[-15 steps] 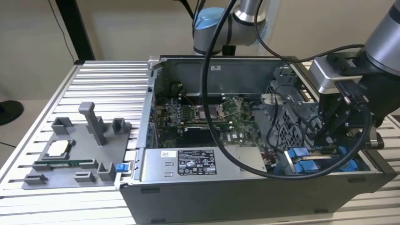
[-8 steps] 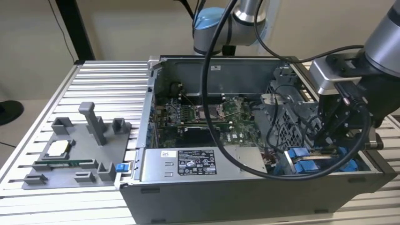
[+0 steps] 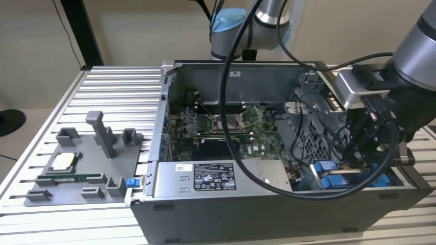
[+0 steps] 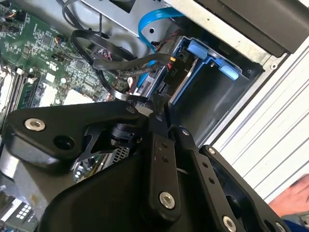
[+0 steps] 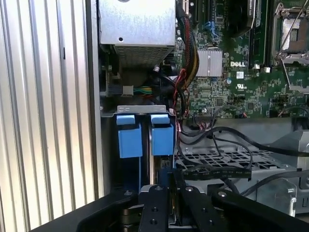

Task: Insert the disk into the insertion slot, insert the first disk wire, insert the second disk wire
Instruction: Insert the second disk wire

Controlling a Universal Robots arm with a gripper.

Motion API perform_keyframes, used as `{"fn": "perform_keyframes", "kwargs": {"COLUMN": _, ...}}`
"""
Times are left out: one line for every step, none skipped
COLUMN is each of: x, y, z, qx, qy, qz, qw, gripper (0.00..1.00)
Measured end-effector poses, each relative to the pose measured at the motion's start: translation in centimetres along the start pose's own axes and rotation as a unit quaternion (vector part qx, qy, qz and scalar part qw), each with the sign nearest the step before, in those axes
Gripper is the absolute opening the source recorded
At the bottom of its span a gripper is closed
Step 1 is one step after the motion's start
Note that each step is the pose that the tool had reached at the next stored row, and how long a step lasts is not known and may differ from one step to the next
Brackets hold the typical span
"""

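**Disk going down into its blue bay inside the open computer case**

The disk [image 5: 162,166], a flat silver-grey drive clipped in a bright blue plastic carrier, is standing on edge in the insertion slot [image 5: 129,136], a narrow bay lined with bright blue plastic rails and square latch tabs, at the corner of the case. In the first wrist view two blue tabs are sitting side by side, and the black metal gripper [image 5: 170,193] is hovering just past the one nearer the circuit board, its two fingers drawn close together around a thin upright edge there. I judge it to be pinching the disk's edge, though the contact itself is partly hidden.

As a judgement, the first step is looking nearly finished: the disk appears deep in the bay, but whether it is latched cannot be told. No wire can be seen plugged into it, so both wire steps seem left to do. Loose black cables [image 4: 104,60] and a flat glossy blue ribbon cable [image 4: 149,21] are curling just beside the bay.

In the exterior view the arm is reaching into the dark grey steel case [image 3: 272,214], which is lying open on a ribbed aluminium table [image 3: 116,87]. The green circuit board [image 3: 225,127] is looking matte and crowded; a perforated grey metal cage [image 5: 217,159] is sitting next to the bay. A person's hand [image 4: 292,195] is resting on the table, well apart.
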State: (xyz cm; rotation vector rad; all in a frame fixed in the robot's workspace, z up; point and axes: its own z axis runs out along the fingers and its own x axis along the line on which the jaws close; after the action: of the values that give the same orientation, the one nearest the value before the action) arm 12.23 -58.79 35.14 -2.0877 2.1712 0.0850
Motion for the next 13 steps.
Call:
{"fn": "perform_keyframes", "kwargs": {"x": 0.01, "y": -0.02, "z": 0.09, "qx": 0.0014, "qy": -0.0001, "qz": 0.000, "qw": 1.0000, "gripper": 0.00}}
{"fn": "perform_keyframes", "kwargs": {"x": 0.01, "y": -0.04, "z": 0.17, "qx": 0.0029, "qy": -0.0001, "qz": -0.001, "qw": 1.0000, "gripper": 0.00}}
{"fn": "perform_keyframes", "kwargs": {"x": 0.00, "y": -0.08, "z": 0.23, "qx": 0.0042, "qy": -0.0001, "qz": -0.001, "qw": 1.0000, "gripper": 0.00}}
{"fn": "perform_keyframes", "kwargs": {"x": 0.00, "y": -0.14, "z": 0.29, "qx": 0.0052, "qy": -0.0002, "qz": -0.002, "qw": 1.0000, "gripper": 0.00}}
{"fn": "perform_keyframes", "kwargs": {"x": 0.00, "y": -0.19, "z": 0.34, "qx": 0.0060, "qy": -0.0004, "qz": -0.003, "qw": 1.0000, "gripper": 0.00}}
{"fn": "perform_keyframes", "kwargs": {"x": 0.00, "y": -0.23, "z": 0.37, "qx": 0.0068, "qy": -0.0004, "qz": -0.004, "qw": 1.0000, "gripper": 0.00}}
{"fn": "perform_keyframes", "kwargs": {"x": 0.00, "y": -0.28, "z": 0.41, "qx": 0.0077, "qy": -0.0005, "qz": -0.005, "qw": 1.0000, "gripper": 0.00}}
{"fn": "perform_keyframes", "kwargs": {"x": 0.00, "y": -0.33, "z": 0.46, "qx": 0.0084, "qy": -0.0006, "qz": -0.006, "qw": 0.9999, "gripper": 0.00}}
{"fn": "perform_keyframes", "kwargs": {"x": 0.00, "y": -0.38, "z": 0.49, "qx": 0.0089, "qy": -0.0006, "qz": -0.006, "qw": 0.9999, "gripper": 0.00}}
{"fn": "perform_keyframes", "kwargs": {"x": -0.01, "y": -0.43, "z": 0.52, "qx": 0.0094, "qy": -0.0006, "qz": -0.007, "qw": 0.9999, "gripper": 0.00}}
{"fn": "perform_keyframes", "kwargs": {"x": -0.01, "y": -0.47, "z": 0.55, "qx": 0.0098, "qy": -0.0007, "qz": -0.008, "qw": 0.9999, "gripper": 0.00}}
{"fn": "perform_keyframes", "kwargs": {"x": -0.02, "y": -0.49, "z": 0.59, "qx": 0.0101, "qy": -0.0008, "qz": -0.008, "qw": 0.9999, "gripper": 0.00}}
{"fn": "perform_keyframes", "kwargs": {"x": -0.03, "y": -0.49, "z": 0.61, "qx": 0.0103, "qy": -0.0009, "qz": -0.008, "qw": 0.9999, "gripper": 0.00}}
